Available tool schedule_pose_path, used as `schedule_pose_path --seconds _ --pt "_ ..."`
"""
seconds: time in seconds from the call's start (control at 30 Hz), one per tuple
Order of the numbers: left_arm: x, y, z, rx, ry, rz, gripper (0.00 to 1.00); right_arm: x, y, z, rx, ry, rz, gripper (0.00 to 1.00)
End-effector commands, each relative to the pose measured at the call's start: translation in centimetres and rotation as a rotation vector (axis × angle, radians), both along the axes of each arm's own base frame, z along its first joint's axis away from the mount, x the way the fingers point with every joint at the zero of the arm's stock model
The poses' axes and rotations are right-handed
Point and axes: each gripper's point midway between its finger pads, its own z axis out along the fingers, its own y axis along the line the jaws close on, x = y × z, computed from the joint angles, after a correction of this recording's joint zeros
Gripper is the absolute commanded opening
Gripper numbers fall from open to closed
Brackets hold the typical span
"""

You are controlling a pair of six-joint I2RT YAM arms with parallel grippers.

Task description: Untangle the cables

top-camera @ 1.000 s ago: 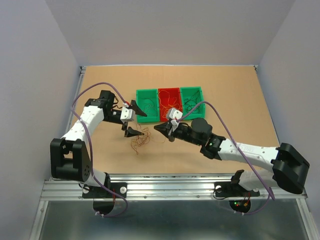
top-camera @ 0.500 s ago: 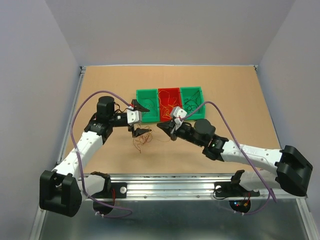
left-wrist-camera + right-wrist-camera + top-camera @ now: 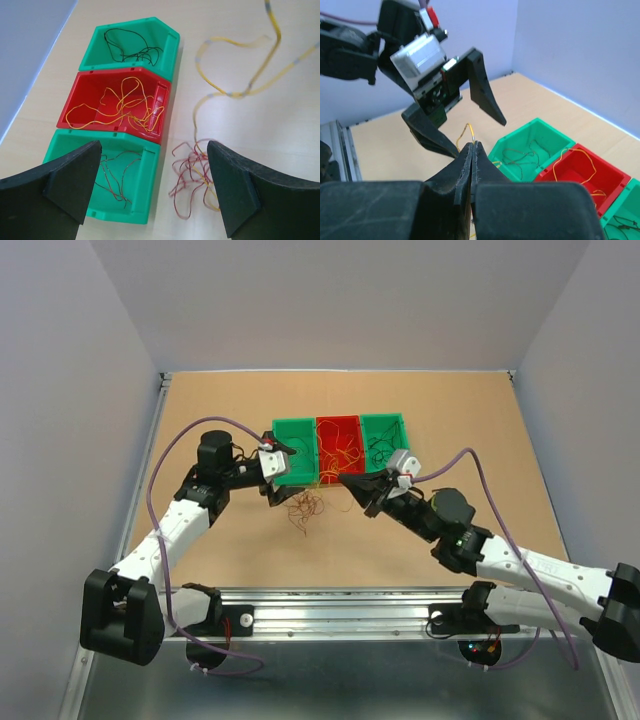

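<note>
Pinching a single yellow strand (image 3: 235, 92) at their very tips, the jaws of the right gripper (image 3: 472, 146) are pressed fully together. The strand rises from a loose clump of cables (image 3: 305, 508) lying on the surface (image 3: 200, 410) just in front of the bins. The left gripper (image 3: 280, 475) hovers over that clump with its jaws spread wide and nothing between them. Other strands lie in the bins: yellow in the red bin (image 3: 90, 95), dark ones in one green bin (image 3: 165, 30), reddish ones in the other (image 3: 120, 216). The clump looks mostly red, with some yellow threaded through. Hair-thin, almost weightless and springy, these wires will likely snag and drag along together rather than slide free. A sensible hold for the open jaws is the red mass close to where the yellow leaves it, as an anchor.
</note>
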Motion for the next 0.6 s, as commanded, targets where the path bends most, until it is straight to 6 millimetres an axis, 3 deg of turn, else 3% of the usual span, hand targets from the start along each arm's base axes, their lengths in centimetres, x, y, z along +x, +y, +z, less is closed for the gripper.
schedule_pose_path --seconds 0.0,0.2,0.57 --pt "-1.2 -0.7 0.5 -0.017 -0.015 -0.09 0.99 -0.8 -1.5 3.0 0.11 -0.042 -0.015 0.01" --pt "-2.7 -1.7 -0.2 0.004 0.004 -0.163 0.99 -1.5 -1.8 5.8 0.167 -0.067 0.008 0.01" --pt "-3.4 -3.3 2.0 -0.087 0.014 -0.185 0.99 -2.4 0.8 7.5 0.172 -0.071 0.131 0.01"
